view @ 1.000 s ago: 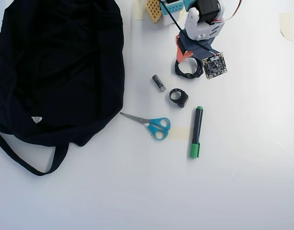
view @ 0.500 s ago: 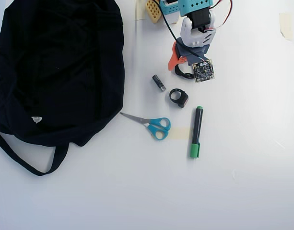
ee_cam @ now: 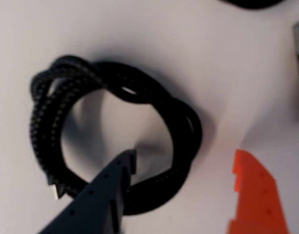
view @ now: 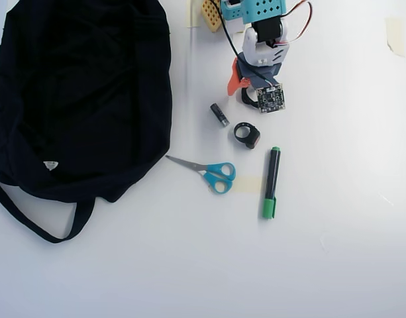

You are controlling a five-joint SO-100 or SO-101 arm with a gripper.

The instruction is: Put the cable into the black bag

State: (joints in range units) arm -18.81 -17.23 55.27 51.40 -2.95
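Dark and orange fingers of the end effector [ee_cam: 183, 168] stand spread apart at the wrist view's bottom, the dark one inside the coiled black cable [ee_cam: 115, 131] on the white counter [ee_cam: 188, 63]. Overhead, the black bag [view: 83, 93] fills the upper left.

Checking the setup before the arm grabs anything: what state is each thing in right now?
cable: coiled, flat on the table, not gripped
gripper: open, dark jaw inside the coil, orange jaw outside
black bag: open, opening facing up
scissors: closed
green marker: capped, lying flat
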